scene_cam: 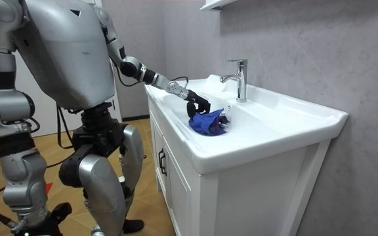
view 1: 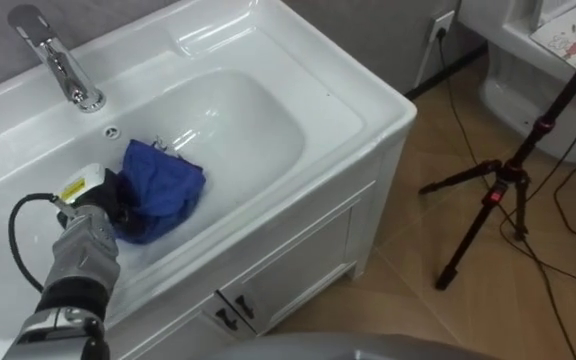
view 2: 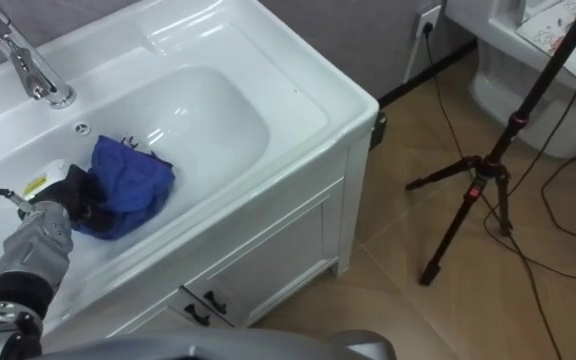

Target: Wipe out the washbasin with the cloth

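A white basin (view 1: 363,110) is set in a white vanity, with a chrome tap (view 1: 63,65) at its back rim. A crumpled blue cloth (view 1: 165,183) lies on the near-left slope of the bowl. My left hand (view 1: 108,203), black, comes in from the lower left and holds the cloth's left edge, fingers closed on it. In the room view I stand at the vanity's side, left arm stretched over the rim to the cloth (scene_cam: 209,122). My right hand (scene_cam: 38,221) hangs low at the room view's left edge.
An overflow hole (view 1: 111,131) sits below the tap. The cabinet doors (view 1: 298,265) are closed. To the right, a black tripod (view 1: 498,190) with cables stands on the wooden floor, beside a white fixture (view 1: 528,95) and a wall socket (view 1: 443,22).
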`<state>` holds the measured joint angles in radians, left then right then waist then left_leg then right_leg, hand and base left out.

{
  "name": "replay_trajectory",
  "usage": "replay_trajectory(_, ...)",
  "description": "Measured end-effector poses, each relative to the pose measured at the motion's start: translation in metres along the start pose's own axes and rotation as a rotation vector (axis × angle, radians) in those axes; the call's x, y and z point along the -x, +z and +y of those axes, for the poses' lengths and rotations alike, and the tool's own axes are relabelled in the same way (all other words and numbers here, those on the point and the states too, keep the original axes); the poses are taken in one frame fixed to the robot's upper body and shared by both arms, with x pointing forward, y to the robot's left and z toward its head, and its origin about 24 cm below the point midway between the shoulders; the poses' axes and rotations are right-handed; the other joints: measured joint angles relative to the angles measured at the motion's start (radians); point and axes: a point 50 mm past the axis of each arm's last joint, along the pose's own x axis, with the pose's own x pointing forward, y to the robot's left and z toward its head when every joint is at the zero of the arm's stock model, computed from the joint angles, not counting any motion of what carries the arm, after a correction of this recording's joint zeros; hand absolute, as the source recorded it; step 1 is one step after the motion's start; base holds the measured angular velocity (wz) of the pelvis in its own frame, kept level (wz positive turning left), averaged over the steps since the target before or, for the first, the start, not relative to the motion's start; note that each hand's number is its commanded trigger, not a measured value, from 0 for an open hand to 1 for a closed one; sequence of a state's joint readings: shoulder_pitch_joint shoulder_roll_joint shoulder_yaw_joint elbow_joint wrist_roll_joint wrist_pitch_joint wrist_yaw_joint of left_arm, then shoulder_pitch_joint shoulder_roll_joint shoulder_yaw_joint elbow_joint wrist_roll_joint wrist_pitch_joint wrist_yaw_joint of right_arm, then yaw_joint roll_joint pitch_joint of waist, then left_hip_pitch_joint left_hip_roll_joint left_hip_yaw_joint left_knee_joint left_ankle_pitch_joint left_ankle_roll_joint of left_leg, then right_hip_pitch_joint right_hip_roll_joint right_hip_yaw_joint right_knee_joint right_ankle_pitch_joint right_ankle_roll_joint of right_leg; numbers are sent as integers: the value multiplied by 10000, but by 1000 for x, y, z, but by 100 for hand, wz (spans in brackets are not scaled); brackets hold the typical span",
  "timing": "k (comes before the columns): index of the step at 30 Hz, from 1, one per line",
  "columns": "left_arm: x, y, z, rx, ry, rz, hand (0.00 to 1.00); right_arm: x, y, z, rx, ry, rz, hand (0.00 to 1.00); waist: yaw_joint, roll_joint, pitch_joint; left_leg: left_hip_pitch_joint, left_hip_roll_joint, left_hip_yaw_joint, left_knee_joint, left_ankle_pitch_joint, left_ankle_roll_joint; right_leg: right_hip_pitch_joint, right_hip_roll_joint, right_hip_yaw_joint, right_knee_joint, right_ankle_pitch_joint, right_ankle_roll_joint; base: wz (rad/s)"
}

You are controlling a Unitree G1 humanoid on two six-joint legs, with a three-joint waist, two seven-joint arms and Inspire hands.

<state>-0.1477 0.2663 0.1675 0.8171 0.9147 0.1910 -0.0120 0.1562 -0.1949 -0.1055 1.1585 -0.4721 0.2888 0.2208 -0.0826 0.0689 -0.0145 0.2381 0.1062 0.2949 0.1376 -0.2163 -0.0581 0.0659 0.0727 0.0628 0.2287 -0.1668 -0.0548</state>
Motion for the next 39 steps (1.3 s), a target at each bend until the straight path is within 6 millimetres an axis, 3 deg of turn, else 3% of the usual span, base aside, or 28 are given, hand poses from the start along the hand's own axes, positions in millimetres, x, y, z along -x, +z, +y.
replay_trajectory(8,-2,-8,15,-257,-52,407,100,0,-1,-4,-133,-288,167,0,103,25,9,-206,-11,-515,227,-1,0,-144,-44,-222,283,-253,-103,7)
replay_trajectory(17,-2,-17,16,-74,-488,872,100,6,17,-26,-43,-828,-267,0,376,360,21,-264,49,-593,291,16,-16,-105,-97,-519,341,-381,-243,5)
replay_trajectory(20,-2,-19,17,76,-500,956,100,6,18,-28,-9,-894,-304,0,408,336,32,-345,38,-743,289,16,-18,-141,-197,-968,482,-531,-284,15)
replay_trajectory(28,-3,-19,23,49,-450,906,100,6,18,-29,97,-926,-336,0,616,329,36,-460,54,-1101,297,26,-34,-112,-223,-1278,472,-677,-369,9)
replay_trajectory(35,-1,-12,36,18,-90,574,100,7,22,-29,365,-1095,-528,0,750,264,84,-737,47,-1296,442,51,-80,-135,-379,-2037,463,-752,-373,16)
replay_trajectory(39,0,-15,44,-360,107,607,100,8,26,-31,398,-1096,-693,0,967,315,58,-912,37,-1495,669,51,-80,-140,-417,-2159,461,-794,-412,11)
